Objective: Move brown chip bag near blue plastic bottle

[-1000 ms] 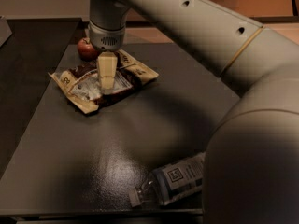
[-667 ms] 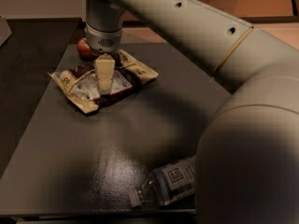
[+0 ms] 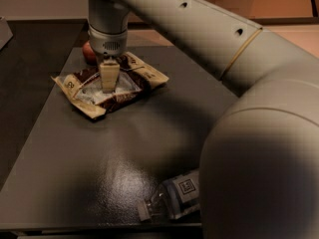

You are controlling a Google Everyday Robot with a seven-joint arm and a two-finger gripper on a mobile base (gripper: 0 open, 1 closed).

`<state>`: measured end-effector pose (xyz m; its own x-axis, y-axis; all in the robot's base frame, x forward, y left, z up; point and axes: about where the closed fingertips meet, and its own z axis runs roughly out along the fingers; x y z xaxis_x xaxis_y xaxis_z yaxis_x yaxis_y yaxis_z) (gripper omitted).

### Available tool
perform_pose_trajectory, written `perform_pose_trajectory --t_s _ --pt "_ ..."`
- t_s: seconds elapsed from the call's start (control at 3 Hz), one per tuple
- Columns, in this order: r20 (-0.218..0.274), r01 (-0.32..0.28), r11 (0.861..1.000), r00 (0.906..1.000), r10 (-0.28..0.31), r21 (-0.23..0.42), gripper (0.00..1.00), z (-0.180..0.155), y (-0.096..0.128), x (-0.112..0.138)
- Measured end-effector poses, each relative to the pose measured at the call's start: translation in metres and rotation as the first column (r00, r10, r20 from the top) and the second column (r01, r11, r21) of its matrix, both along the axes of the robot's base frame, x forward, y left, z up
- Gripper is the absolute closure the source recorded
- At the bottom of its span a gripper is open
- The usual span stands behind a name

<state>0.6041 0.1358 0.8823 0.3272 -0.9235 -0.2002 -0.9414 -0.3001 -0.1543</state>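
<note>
The brown chip bag (image 3: 110, 86) lies flat and crinkled on the far left part of the dark table (image 3: 99, 153). My gripper (image 3: 107, 86) comes straight down from above and sits on the bag's silvery middle panel. The blue plastic bottle (image 3: 175, 197) lies on its side at the table's near edge, cap pointing to the front left. Its rear half is hidden behind my arm. The bag and the bottle are far apart, with most of the table's length between them.
A small red apple (image 3: 89, 53) sits just behind the bag, partly hidden by my wrist. My large arm (image 3: 259, 133) fills the right side of the view. The table's left edge (image 3: 30, 133) runs close to the bag.
The gripper has shifted slightly left over the bag's middle. The bag, the apple and the bottle have not moved.
</note>
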Motion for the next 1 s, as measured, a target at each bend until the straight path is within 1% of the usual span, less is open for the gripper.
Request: perform_pose_trajectory --t_s 0.33,0.67,1.0 --pt "0.014 -0.009 1.0 0.9999 0.009 0.006 0.88 0.01 -0.001 0.001" --pt "0.038 -0.024 1.0 0.999 0.024 0.016 1.0 0.028 -0.012 0.001" --pt "0.052 -0.047 0.999 0.9976 0.045 0.028 1.0 0.042 -0.035 -0.008"
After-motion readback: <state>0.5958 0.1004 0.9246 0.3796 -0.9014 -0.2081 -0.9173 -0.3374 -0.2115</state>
